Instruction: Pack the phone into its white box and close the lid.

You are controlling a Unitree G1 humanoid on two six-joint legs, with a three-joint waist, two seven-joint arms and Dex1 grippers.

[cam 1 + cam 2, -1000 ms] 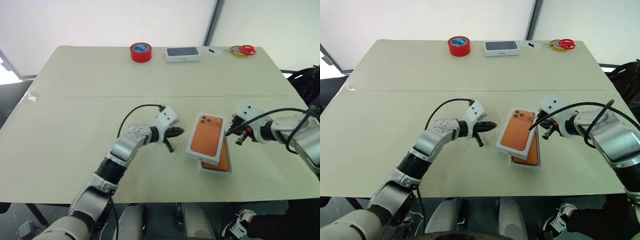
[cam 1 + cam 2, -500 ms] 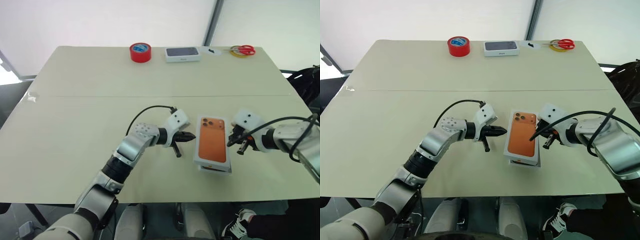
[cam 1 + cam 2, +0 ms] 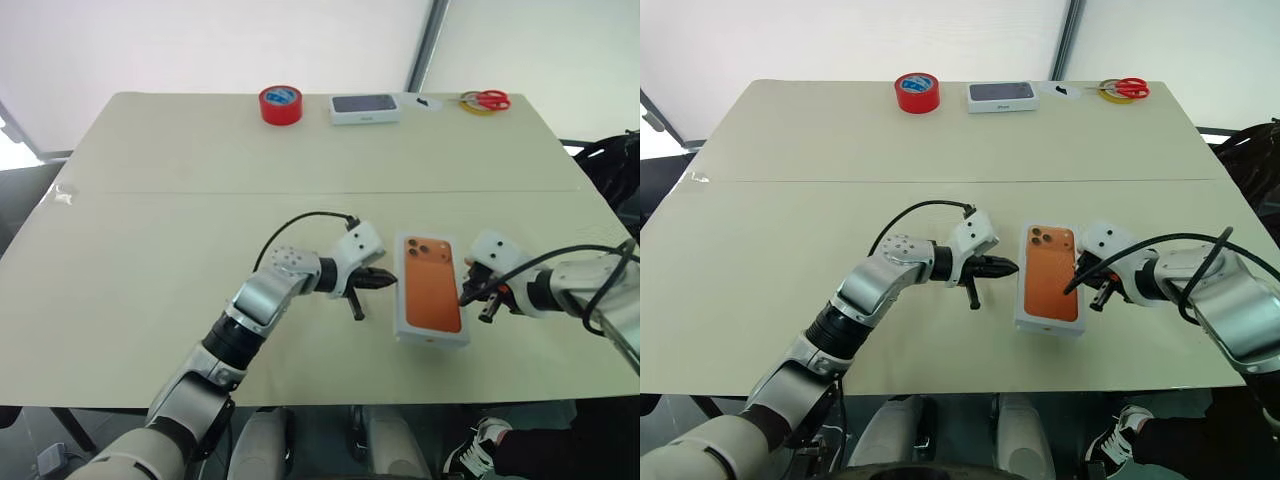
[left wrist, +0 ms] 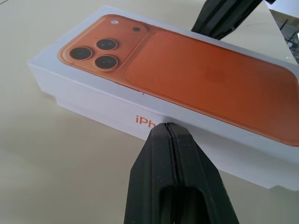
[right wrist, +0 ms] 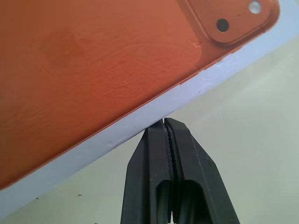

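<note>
The lid [image 3: 431, 285], white with an orange phone picture on top, lies flat and square over the white box [image 4: 261, 175] on the table's near right part. The phone is hidden under the lid. My left gripper [image 3: 390, 280] is shut, and its tip rests against the lid's left long side, by the orange lettering [image 4: 145, 120]. My right gripper [image 3: 465, 297] is also shut, with its tip at the lid's right long edge [image 5: 140, 116]. Neither gripper holds anything.
At the table's far edge stand a red tape roll [image 3: 281, 104], a white box with a dark top [image 3: 365, 108], and red-handled scissors on a yellow ring [image 3: 485, 100]. The table's near edge [image 3: 330, 404] runs just below the box.
The lid has swung from skewed to square over the box, covering the orange that showed beneath it. Both shut grippers have come in against its long sides.
</note>
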